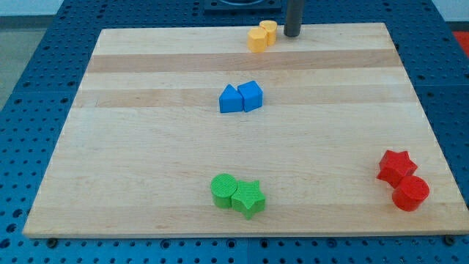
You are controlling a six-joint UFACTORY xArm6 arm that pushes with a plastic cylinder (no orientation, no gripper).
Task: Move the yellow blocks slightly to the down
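Observation:
Two yellow blocks sit touching near the board's top edge: a yellow cylinder (269, 31) and a yellow angular block (257, 39) just left and below it. My tip (293, 34) is the lower end of a dark rod at the top edge. It stands just right of the yellow cylinder, with a small gap between them.
The wooden board (146, 161) lies on a blue perforated table. A blue triangular block (230, 100) and blue cube-like block (250, 95) touch at centre. A green cylinder (223, 190) and green star (248, 198) sit at the bottom. A red star (396, 167) and red cylinder (410, 193) sit at lower right.

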